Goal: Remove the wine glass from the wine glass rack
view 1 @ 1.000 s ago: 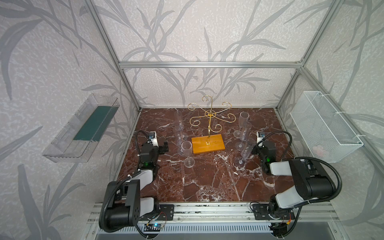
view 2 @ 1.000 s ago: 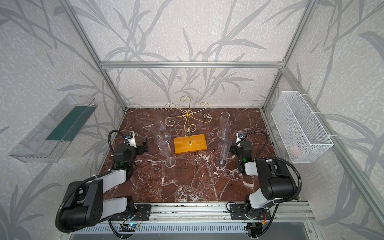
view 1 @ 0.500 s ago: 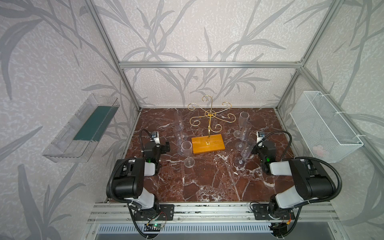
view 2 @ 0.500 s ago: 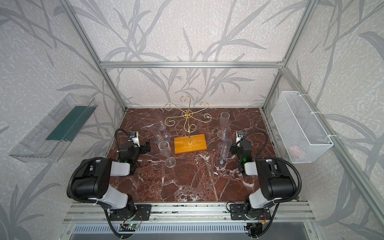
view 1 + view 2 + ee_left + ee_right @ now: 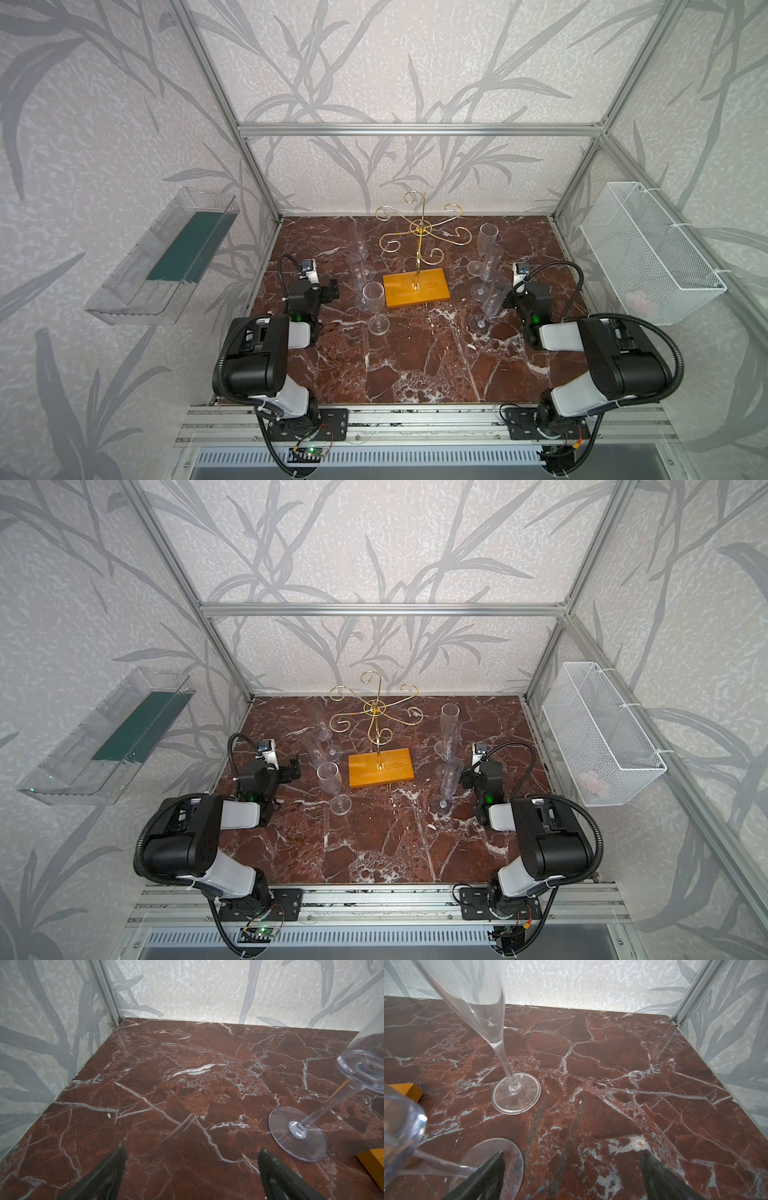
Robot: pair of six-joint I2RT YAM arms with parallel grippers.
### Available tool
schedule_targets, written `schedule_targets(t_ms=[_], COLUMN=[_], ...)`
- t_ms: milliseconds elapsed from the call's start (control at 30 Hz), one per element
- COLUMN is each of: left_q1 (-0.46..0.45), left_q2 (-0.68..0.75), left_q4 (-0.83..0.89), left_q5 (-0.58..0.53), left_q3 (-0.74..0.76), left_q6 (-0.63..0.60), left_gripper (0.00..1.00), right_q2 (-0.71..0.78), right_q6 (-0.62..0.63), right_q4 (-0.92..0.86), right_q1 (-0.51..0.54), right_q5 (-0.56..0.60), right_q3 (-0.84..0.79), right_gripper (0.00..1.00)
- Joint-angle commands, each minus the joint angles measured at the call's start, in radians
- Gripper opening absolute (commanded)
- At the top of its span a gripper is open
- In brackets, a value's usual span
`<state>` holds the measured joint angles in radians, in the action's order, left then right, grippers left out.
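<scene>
Left pincer (image 5: 192, 1149) and right pincer (image 5: 572, 1153) hang low, spread wide.

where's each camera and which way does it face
Both top views: high at front, looking down on wine glass rack and both arms.
Left wrist: on left arm, low, facing back left corner; open jaws show.
Right wrist: on right arm, low, facing back right corner; open jaws show.
Shared: both wrist views catch the rack's base.

We see the wine glass rack (image 5: 415, 287) upright at mid-table, with gold wire curls over an orange-yellow wooden base. Clear wine glasses (image 5: 373, 296) stand upright on the marble tabletop (image 5: 415, 365) on either side.
</scene>
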<state>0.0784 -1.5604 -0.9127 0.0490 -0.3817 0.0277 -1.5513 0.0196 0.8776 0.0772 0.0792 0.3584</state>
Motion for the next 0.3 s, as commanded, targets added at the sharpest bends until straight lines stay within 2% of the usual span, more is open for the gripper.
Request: schedule_targets(t_ms=[0, 267], left_q1=[0.0, 0.0], left_q2=[-0.004, -0.003], left_q4=[-0.016, -0.024], left_q5=[-0.014, -0.014], left_q3=[-0.003, 0.002], left_q6=[0.012, 0.012], left_gripper=[0.99, 0.99], right_q2=[0.014, 0.01], right_q6=[0.009, 0.014], right_q4=[0.004, -0.009], right_q1=[0.007, 0.012], right_q5=[0.019, 0.025], right_q3=[0.023, 0.033], right_gripper=[0.99, 0.99])
